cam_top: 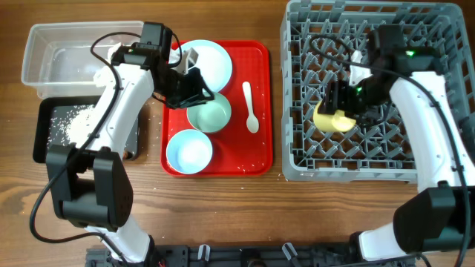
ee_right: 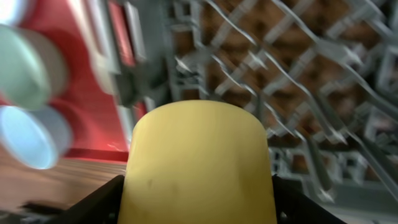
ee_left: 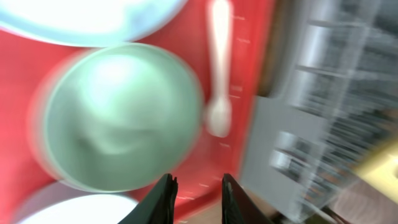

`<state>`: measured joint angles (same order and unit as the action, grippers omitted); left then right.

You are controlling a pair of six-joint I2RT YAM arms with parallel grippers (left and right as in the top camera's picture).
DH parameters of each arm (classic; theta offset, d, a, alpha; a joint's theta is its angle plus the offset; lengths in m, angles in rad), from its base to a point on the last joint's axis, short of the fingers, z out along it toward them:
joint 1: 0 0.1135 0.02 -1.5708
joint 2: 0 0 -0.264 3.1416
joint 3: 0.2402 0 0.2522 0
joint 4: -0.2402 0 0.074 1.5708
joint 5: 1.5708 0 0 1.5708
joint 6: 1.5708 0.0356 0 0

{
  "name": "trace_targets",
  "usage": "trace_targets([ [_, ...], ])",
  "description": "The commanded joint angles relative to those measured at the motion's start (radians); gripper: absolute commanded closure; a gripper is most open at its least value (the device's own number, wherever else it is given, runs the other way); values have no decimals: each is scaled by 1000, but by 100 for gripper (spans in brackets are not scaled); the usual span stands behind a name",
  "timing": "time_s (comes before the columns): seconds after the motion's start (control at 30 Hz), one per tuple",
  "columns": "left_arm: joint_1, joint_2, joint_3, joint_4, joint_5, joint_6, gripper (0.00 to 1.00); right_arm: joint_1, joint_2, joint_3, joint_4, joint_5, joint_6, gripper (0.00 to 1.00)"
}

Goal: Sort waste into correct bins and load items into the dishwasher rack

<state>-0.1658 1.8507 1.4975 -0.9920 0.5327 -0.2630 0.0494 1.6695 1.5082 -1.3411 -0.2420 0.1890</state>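
So, counter (cam_top: 223, 215): everything sits on it.
dishwasher rack (cam_top: 297, 89): right side; no dishes seated in it yet.
red tray (cam_top: 256, 159): centre, carries the plate, both bowls and the spoon.
bins: clear tub (cam_top: 44, 52) and black tray (cam_top: 44, 141) far left, rice in the black one.
plate (cam_top: 219, 59): top of the red tray.
green bowl (ee_left: 124, 118): mid tray, beside the left tool.
light-blue bowl (cam_top: 189, 150): bottom of the tray.
spoon (cam_top: 250, 107): right of the bowls.
yellow cup (ee_right: 199, 155): over the rack's pegs, clenched in the right tool (ee_right: 199, 208); touching pegs or not, can't tell.
left tool (ee_left: 198, 199): fingers parted, nothing between them.
step: likely racking the cup.
next: lower it between pegs, then let go; left probably takes the green bowl by its rim.
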Motion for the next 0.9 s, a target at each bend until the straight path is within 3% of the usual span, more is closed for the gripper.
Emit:
trace_targets([
  [0.0,0,-26,12,-12,-255,20,75,72,-8,21,-2,179,84,38],
  [0.13,0,-26,12,-20,-333,20,76,135,72,20,-2,179,98,38],
  [0.27,0,-26,12,-19,-345,20,61,151,175,20,25,162,81,33],
  [0.33,0,-26,12,-19,-345,20,52,151,206,20,32,155,72,20],
  [0.4,0,-26,12,-19,-345,20,51,150,215,21,69,147,72,6],
  [0.47,0,-26,12,-19,-344,20,50,150,214,40,82,127,72,1],
  [0.67,13,-43,44,-27,-344,-30,50,195,212,376,32,57,22,2],
  [0.73,43,-89,95,-39,-344,-38,50,274,216,387,117,56,64,4],
  [0.87,145,-199,113,-42,-407,-102,44,434,347,380,277,60,181,17],
])
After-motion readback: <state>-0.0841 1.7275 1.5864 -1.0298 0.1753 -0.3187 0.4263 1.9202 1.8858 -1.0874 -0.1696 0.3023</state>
